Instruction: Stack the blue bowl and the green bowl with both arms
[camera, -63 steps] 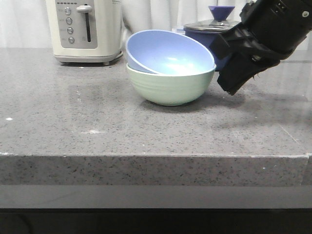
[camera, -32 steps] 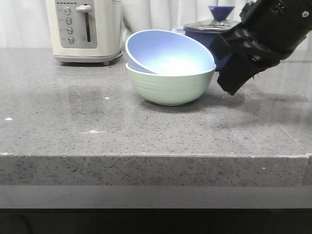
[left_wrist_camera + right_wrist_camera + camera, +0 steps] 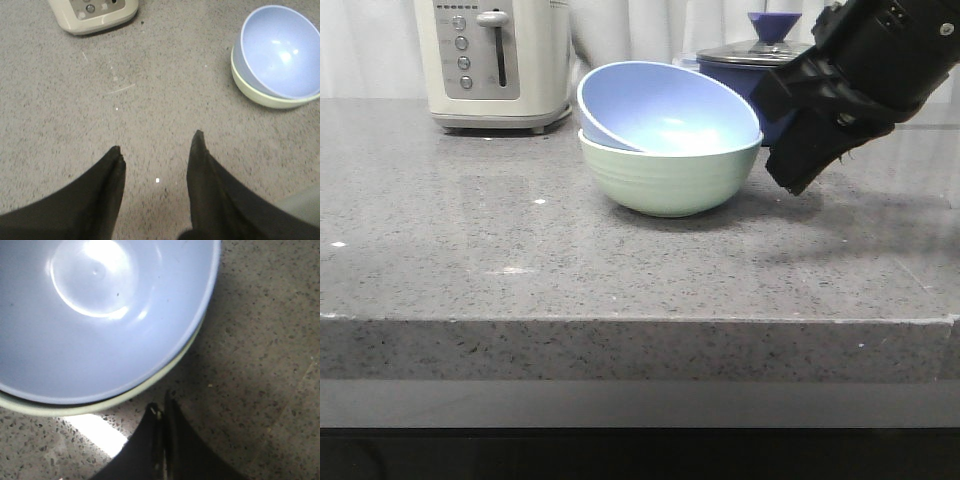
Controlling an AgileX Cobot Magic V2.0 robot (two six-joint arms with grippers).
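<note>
Nothing moves: our pale periwinkle-blue matte bowl [image 3: 665,105] stays tilted inside the mint-green smooth bowl [image 3: 670,178] on the grey speckled surface [image 3: 520,260]. Stacking looks done; next, we judge, both arms retreat, right hand [image 3: 161,410] pinched together beside the bowls, left hand [image 3: 156,150] spread apart, empty.

Bright, even light falls from overhead. It leaves a white glare patch inside the blue bowl [image 3: 665,110], seen as a curved highlight in the right wrist view, and a bright reflection on the desk [image 3: 95,432] just beside the right gripper [image 3: 161,410]. Soft shadows lie under the green bowl [image 3: 670,180] and the right jaws. The left gripper [image 3: 156,142] looks dark and slightly soft.
</note>
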